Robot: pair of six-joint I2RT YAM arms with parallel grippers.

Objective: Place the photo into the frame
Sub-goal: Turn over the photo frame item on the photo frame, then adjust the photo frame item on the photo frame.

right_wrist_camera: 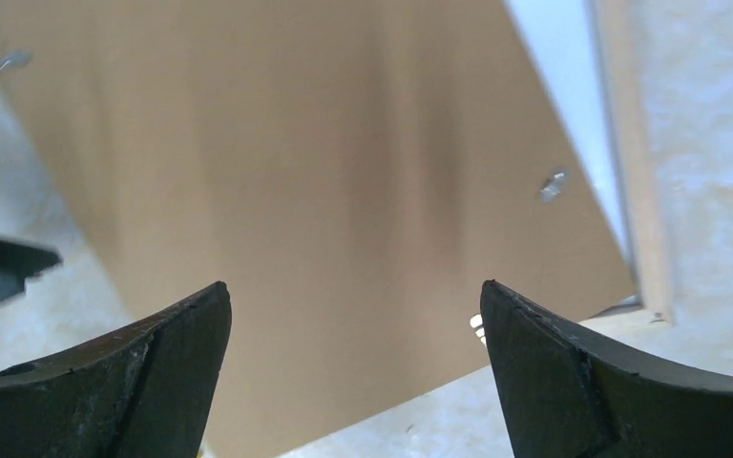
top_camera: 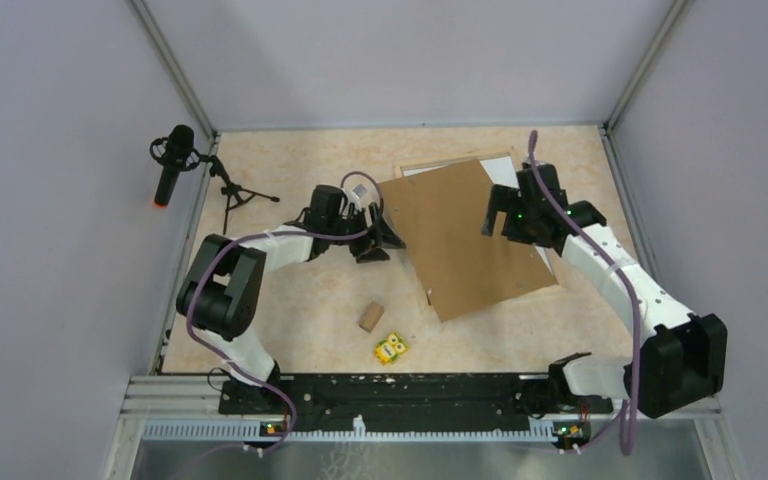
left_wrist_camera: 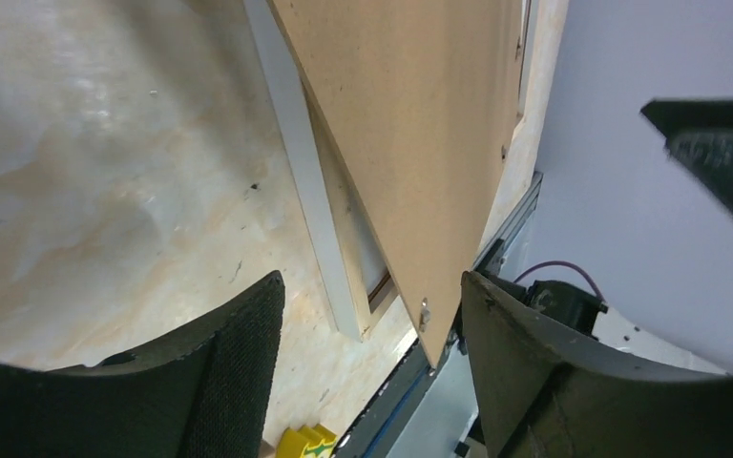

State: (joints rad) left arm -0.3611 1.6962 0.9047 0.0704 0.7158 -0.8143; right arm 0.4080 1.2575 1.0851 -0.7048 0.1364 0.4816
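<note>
- The frame (top_camera: 457, 160) lies flat on the table. Its pale wood strips and white face show mainly along the far and right sides, because the brown backing board (top_camera: 465, 240) lies askew on top of it, between my two grippers.
- The photo I cannot pick out.
- My left gripper (top_camera: 378, 238) sits at the board's left edge, jaws released and grasping nothing. One corner of the board shows in the gap between my fingers (left_wrist_camera: 239, 363).
- My right gripper (top_camera: 503, 215) hovers over the board's right part, jaws spread wide and holding nothing. A small metal tab (right_wrist_camera: 554, 183) sits just beyond my right-hand finger.
- The table (top_camera: 290, 300) is pale marbled beige with a faint sheen.
- Nearer my bases than the left jaws, a small brown block (top_camera: 371, 317) and a yellow toy (top_camera: 391, 348) lie close together.
- Out past my left gripper a black microphone (top_camera: 172, 160) stands on a small tripod.
- Plain lilac-grey walls (top_camera: 50, 200) enclose three sides.
</note>
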